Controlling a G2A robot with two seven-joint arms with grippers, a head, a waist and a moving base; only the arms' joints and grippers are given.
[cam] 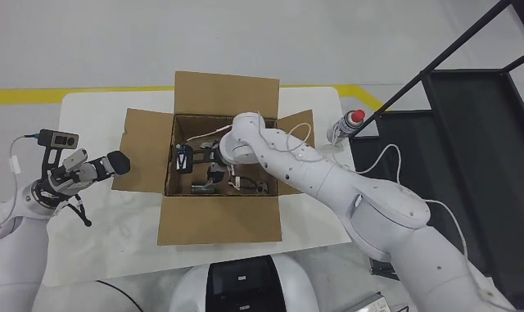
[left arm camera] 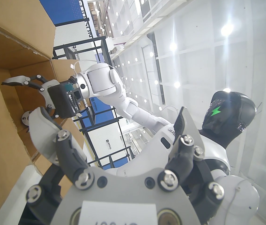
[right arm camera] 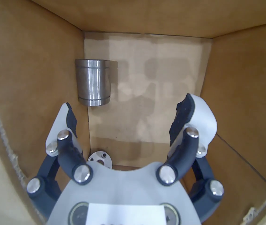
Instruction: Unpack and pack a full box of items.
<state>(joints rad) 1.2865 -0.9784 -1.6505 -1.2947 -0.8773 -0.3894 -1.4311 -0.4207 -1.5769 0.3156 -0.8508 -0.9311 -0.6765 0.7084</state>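
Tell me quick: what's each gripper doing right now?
Left gripper: open, empty, outside the box.
Right gripper: open, empty, down inside the box.

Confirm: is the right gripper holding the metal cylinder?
No; the right gripper has open jaws, the metal cylinder lying apart on the box floor.

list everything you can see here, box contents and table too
cardboard box: 1, brown, flaps open, on the table
metal cylinder: 1, silver, on the box floor against a wall
round flange: 1, silver, on the box floor, apart from the cylinder
red-topped object: 1, at the table's right edge, beside the box
table: 1, white, under the box
stair frame: 1, black, right of the table
floor line: 1, yellow, beyond the table
right gripper: 1, open, empty, inside the box
left gripper: 1, open, empty, outside the box's left flap
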